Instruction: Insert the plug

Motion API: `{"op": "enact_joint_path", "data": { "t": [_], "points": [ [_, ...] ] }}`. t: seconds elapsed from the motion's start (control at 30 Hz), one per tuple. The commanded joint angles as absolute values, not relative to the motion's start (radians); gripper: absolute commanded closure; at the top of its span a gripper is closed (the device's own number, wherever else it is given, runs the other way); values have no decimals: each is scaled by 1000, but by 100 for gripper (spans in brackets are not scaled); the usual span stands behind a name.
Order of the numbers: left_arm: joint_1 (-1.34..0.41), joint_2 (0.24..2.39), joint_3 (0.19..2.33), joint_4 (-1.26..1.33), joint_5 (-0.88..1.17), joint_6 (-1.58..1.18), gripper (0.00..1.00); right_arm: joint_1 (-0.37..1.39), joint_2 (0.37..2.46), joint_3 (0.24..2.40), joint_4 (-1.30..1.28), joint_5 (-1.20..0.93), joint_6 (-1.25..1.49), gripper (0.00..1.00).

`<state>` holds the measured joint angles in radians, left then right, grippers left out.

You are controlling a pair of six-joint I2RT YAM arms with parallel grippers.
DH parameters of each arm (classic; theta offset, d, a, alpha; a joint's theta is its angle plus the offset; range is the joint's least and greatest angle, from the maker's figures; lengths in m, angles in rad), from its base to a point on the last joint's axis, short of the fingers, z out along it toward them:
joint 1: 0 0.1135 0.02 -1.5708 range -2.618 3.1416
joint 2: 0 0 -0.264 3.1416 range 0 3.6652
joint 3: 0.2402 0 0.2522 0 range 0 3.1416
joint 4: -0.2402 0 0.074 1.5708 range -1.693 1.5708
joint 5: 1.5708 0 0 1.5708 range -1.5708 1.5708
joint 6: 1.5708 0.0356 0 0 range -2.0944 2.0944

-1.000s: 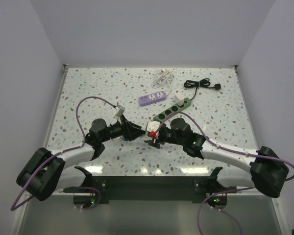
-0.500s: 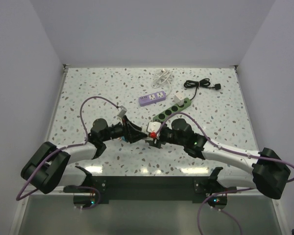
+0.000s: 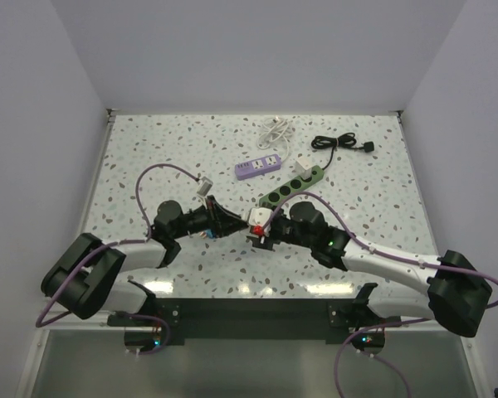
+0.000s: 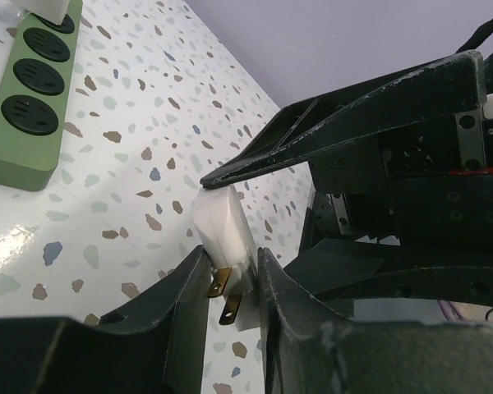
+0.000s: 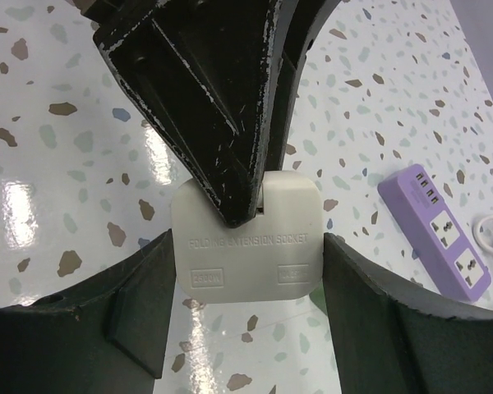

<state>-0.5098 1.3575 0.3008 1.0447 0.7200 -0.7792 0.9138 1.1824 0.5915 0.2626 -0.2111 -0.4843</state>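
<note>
The white square plastic plug with two brass prongs (image 4: 222, 223) is held up between both arms, near the near end of the long green power strip (image 3: 292, 186), on the side toward the arm bases.

Compared with one second ago, you can see that the left gripper (image 4: 231, 258) has closed its fingers. Then its fingers were wider apart. Now its fingers are pressed on the two flat faces of the plug. The right gripper (image 5: 248, 246) has almost not moved. It clamps the plug by its two side edges, with the jaws rather wide.

You can count one held plug, two prongs, two arms, two power strips and two loose cables. The purple power strip (image 3: 258, 167) lies just left of the green power strip. The coiled white cable (image 3: 274, 128) lies further behind it, and the black cable (image 3: 340, 143) lies behind its far end. All of them are on the speckled white table top (image 3: 149, 157).

From above, the plug is small and half covered by the fingers, and a little red part shows beside it. In the left wrist view the green power strip is cut off at the edge, so only four round sockets show. A left finger partly covers the printed text on the plug.
</note>
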Motion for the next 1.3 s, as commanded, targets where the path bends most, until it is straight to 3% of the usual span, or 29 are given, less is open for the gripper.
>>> {"op": "enact_joint_path", "data": {
  "t": [0.0,0.13,0.37,0.5,0.87,1.27],
  "points": [
    [-526,1371,304,1233,854,-787,100,908,1175,637,314,-141,-439,49],
    [-519,1352,339,1207,835,-736,100,908,1132,641,327,-39,-359,26],
    [-499,1187,387,1031,747,-563,100,874,1022,652,337,22,-210,16],
    [-491,1117,391,991,718,-522,100,839,991,696,334,-50,-140,16],
    [-483,966,376,945,704,-474,100,666,979,738,471,-644,61,18],
    [-483,956,359,1074,801,-555,100,663,1075,782,521,-801,110,24]
  ]
}}
